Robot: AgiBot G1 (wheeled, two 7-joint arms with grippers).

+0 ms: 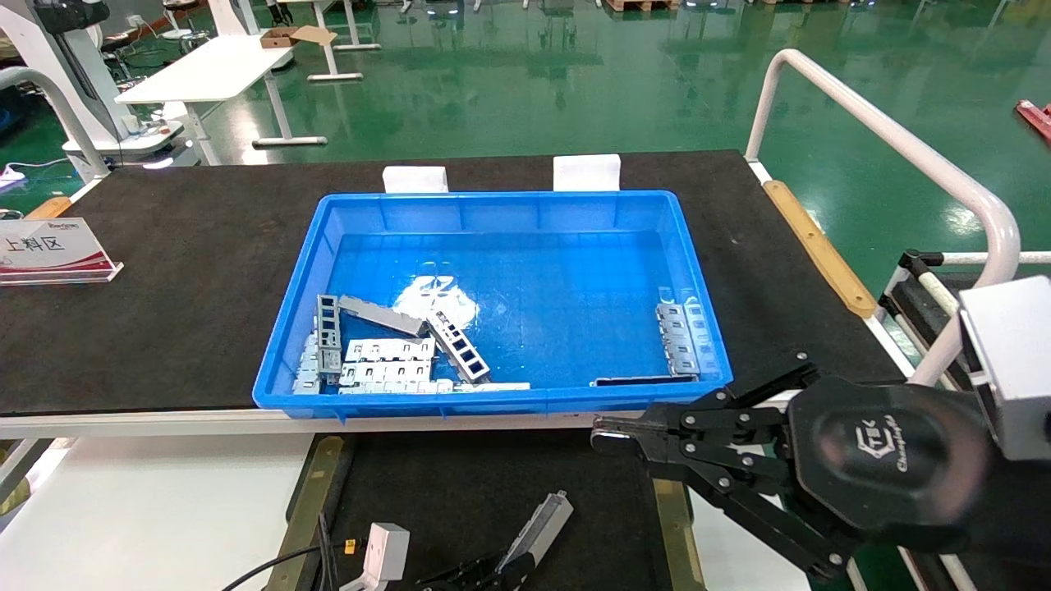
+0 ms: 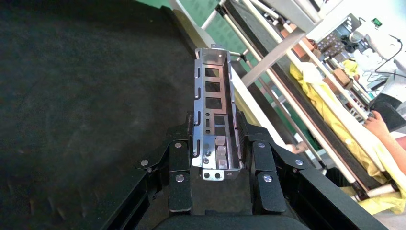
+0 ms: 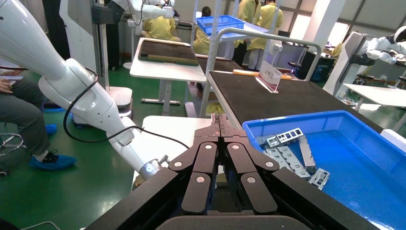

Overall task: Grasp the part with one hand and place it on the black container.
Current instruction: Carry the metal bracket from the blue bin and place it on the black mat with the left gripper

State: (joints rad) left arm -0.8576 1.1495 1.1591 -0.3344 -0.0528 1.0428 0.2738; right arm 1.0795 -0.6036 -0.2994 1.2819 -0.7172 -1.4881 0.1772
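Note:
The part [image 1: 542, 519], a slim grey metal channel with rectangular cutouts, is held low over the black container [image 1: 460, 484] at the bottom of the head view. My left gripper [image 1: 507, 566] is shut on its near end. In the left wrist view the part [image 2: 213, 91] sticks out from between the jaws of the left gripper [image 2: 215, 141], above the matte black container [image 2: 72, 96]. My right gripper [image 1: 603, 439] hangs shut and empty at the blue bin's near right corner; in its own view the right gripper [image 3: 219, 127] has its jaws pressed together.
A blue bin [image 1: 493, 402] on the black mat holds several more grey parts [image 1: 394, 353] at its near left and a few [image 1: 681, 336] at its right. Brass strips [image 1: 310, 492] edge the container. A white block with cable [image 1: 384, 554] is mounted on my left wrist.

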